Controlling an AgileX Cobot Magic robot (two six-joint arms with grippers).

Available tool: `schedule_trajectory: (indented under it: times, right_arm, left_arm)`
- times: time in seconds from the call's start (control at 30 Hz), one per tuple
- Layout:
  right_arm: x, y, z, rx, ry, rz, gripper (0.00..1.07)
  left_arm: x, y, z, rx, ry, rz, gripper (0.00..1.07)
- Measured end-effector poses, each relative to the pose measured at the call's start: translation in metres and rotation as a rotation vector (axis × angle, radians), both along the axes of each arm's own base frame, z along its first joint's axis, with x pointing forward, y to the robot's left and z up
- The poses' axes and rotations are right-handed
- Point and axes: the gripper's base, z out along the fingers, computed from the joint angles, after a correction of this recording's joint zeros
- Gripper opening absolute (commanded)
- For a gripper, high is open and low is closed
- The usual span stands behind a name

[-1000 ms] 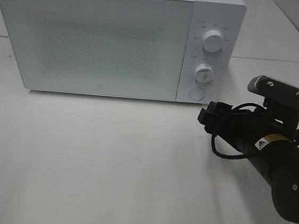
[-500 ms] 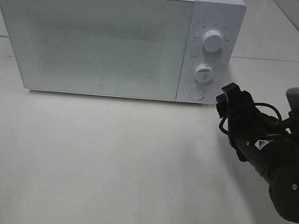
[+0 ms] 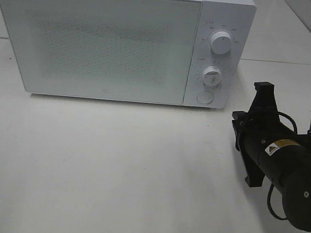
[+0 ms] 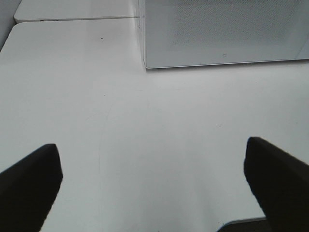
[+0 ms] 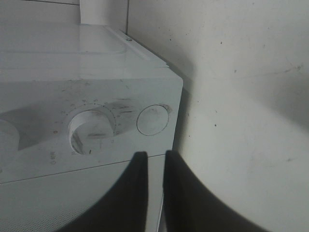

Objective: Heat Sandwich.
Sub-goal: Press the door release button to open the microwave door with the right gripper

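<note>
The sandwich shows in no view, so neither its look nor its place can be told. At the left, the left gripper (image 4: 149, 147) hangs over the white table (image 3: 110, 178), jaws spread wide and empty. One white microwave (image 3: 107, 44) stands at the far side, door closed, with two knobs (image 3: 221, 44) and one round button (image 3: 204, 97) on its right panel. Near that button is the right gripper (image 5: 154, 153), its jaws all but together, holding nothing.

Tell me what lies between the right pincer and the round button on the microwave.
Nothing lies there. In the exterior high view, only bare table separates the right pincer from the round button on the microwave.
</note>
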Motion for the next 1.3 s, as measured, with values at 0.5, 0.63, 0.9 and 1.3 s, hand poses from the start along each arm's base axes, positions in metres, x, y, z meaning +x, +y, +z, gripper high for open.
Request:
schedule_trajectory:
  times: [0.5,0.63,0.9,1.3]
  right_arm:
    - [0.015,0.013,-0.003,0.017,0.003,0.004,0.00]
    - [0.023,0.020,-0.010,0.018,0.030,0.009,0.00]
    - [0.043,0.030,-0.020,0.025,0.061,0.011,0.00]
    - [0.089,0.031,-0.028,0.047,0.065,-0.012,0.00]
  left_arm:
    - [0.000,0.000,0.000,0.000,0.000,0.000,0.98]
    - [0.000,0.000,0.000,0.000,0.000,0.000,0.98]
    - [0.000,0.000,0.000,0.000,0.000,0.000,0.98]
    - [0.000,0.000,0.000,0.000,0.000,0.000,0.98]
